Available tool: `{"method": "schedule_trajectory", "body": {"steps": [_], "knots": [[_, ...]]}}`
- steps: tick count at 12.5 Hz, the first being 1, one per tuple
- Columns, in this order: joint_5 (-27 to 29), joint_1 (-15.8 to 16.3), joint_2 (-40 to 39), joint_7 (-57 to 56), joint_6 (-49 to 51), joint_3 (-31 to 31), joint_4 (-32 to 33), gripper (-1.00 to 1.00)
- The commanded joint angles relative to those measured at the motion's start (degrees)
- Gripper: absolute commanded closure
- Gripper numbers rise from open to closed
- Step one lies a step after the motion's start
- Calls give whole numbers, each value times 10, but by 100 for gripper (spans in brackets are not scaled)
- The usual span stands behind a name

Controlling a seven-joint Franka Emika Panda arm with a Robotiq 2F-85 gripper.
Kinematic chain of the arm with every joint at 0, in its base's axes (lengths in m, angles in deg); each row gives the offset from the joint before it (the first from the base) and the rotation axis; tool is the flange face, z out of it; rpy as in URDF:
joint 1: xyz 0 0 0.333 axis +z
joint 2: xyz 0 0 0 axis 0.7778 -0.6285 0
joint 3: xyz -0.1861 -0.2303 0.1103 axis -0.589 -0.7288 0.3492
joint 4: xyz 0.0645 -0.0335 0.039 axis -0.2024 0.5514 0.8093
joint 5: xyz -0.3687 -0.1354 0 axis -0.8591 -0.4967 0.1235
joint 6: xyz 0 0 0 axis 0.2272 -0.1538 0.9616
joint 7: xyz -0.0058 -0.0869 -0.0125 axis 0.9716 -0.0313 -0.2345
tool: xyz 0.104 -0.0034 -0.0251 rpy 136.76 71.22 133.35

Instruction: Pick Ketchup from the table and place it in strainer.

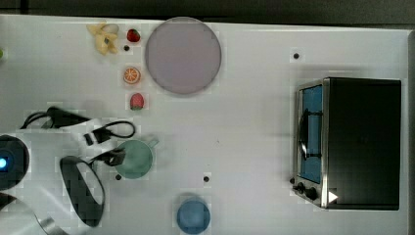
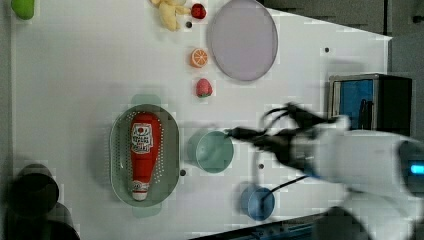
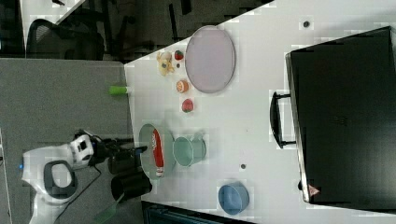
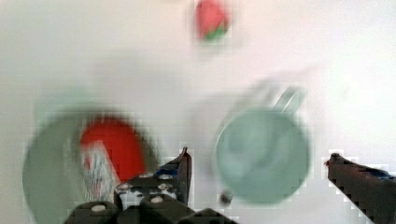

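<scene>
Ketchup [image 2: 143,153] lying inside strainer [image 2: 170,150], gripper [image 4: 257,163] above green cup [image 2: 215,151], fingers spread wide, holding nothing

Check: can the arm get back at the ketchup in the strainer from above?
Probably yes. The ketchup lies uncovered in the strainer, nothing over it. The open gripper hangs above the green cup right beside it.

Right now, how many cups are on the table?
2. The green cup with handle stands just beside the strainer that holds the ketchup; the blue cup stands near the table edge at the left view's bottom. None looks hidden.
</scene>
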Motion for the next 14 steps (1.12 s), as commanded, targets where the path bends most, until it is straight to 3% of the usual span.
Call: {"method": "schedule_trajectory", "body": {"steps": [1,4,7,11,14], "knots": [[0,-57,53,31,46,-84,-14,-100],[0,-62,110,31,116,-178,-26,-100],[11,-62,126,30,188,-233,-68,-100],[23,-61,125,27,305,-244,-140,-100],[26,-62,125,27,307,-248,-158,-100]]}}
